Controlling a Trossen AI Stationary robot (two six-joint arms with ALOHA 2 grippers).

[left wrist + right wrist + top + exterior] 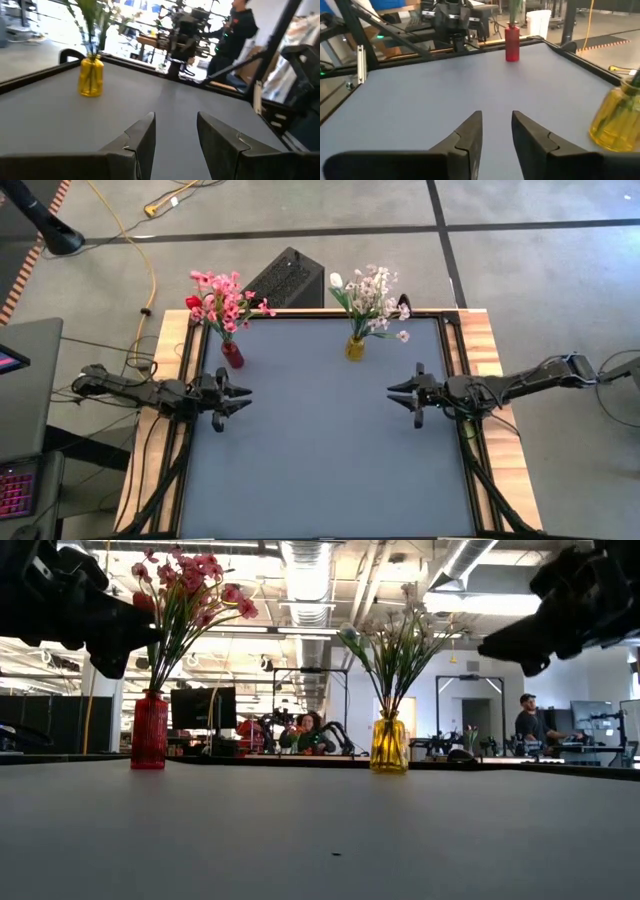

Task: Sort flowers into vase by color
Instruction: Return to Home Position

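Holding seemingly sorted flowers (pixel 225 302): both vases (pixel 355 348)

Pretty much matte black all over. Left gripper (pixel 240 397) and right gripper (pixel 394 394) both with two wedge-shaped fingers (pixel 142 145), flat inner faces, a small stepped notch partway along. Left arm (pixel 130 387) and right arm (pixel 520 383) slim and knobbly at the joints, with a lighter grey patch at 3 o'clock on the right one. Dark cables (pixel 160 465) trailing from both.

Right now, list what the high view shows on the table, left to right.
Red vase holding pink and red flowers → yellow vase holding white flowers → right claw, partly open. Left claw, partly open, overlaps the red vase's span, so omitted.
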